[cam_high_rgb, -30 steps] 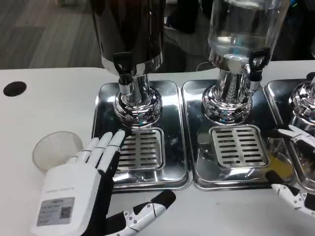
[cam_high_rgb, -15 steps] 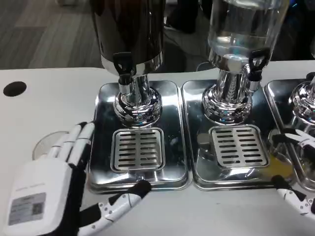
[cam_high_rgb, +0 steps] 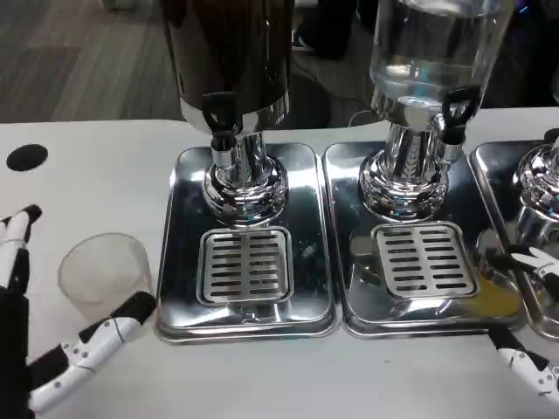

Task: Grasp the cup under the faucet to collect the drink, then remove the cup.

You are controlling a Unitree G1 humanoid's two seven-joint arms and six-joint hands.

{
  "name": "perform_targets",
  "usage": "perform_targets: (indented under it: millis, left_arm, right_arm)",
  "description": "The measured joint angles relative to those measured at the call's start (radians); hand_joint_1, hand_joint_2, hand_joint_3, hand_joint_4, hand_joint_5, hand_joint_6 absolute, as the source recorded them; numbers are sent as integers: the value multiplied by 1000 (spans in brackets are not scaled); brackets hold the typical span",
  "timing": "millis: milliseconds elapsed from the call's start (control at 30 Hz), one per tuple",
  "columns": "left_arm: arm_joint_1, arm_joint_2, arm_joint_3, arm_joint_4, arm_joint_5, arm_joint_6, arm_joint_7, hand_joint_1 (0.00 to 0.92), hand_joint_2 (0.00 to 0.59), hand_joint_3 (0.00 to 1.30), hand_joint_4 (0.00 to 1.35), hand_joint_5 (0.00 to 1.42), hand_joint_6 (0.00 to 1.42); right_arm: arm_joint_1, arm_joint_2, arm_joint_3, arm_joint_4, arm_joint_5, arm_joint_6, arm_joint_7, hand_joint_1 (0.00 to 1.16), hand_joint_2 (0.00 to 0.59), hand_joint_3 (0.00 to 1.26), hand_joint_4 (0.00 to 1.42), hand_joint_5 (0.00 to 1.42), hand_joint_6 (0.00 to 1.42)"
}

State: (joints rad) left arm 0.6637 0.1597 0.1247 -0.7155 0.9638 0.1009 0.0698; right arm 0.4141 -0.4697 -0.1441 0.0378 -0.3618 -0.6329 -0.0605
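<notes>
A clear plastic cup (cam_high_rgb: 106, 274) stands upright on the white table, left of the left drip tray (cam_high_rgb: 179, 288). My left hand (cam_high_rgb: 35, 332) is at the lower left edge, open, with fingers (cam_high_rgb: 17, 236) to the cup's left and its thumb (cam_high_rgb: 109, 330) just below the cup, apart from it. The dark drink dispenser's faucet (cam_high_rgb: 220, 118) hangs above the left grate (cam_high_rgb: 246, 264), with nothing under it. My right hand (cam_high_rgb: 528, 314) shows at the right edge, fingers apart, near a yellow patch on the middle tray.
A clear water dispenser (cam_high_rgb: 428, 61) with its own faucet (cam_high_rgb: 452, 112) stands over the middle tray (cam_high_rgb: 345, 288). A third chrome base (cam_high_rgb: 541, 179) is at the right edge. A black round hole (cam_high_rgb: 26, 157) marks the table at left.
My left hand has drawn back to the left, off the left tray, uncovering the clear cup. The right hand has barely shifted.
</notes>
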Motion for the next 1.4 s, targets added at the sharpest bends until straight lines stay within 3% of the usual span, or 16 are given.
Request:
perform_targets:
  millis: [100,300,667,1067,1400]
  left_arm:
    - [-35,16,36,37,-18,24,-18,51,47,134,84,260,579]
    - [-142,74,66,168,-25,74,-67,57,47,137,92,276,571]
    - [-232,110,41,268,-16,124,-82,95,41,107,99,321,609]
    - [-355,176,-54,376,32,200,-92,185,39,104,109,379,685]
    - [-448,193,-165,456,75,254,-113,258,53,104,123,422,720]
  right_arm:
    - [7,0,-2,13,5,-19,0,715,321,285,154,163,64]
    - [34,-3,-13,45,15,-63,0,710,327,285,154,159,64]
    - [65,-5,-33,74,17,-99,0,703,331,285,154,158,64]
    - [81,-7,-37,81,20,-127,2,701,331,285,154,160,64]
    - [98,-14,-44,98,46,-164,14,700,331,285,154,168,63]
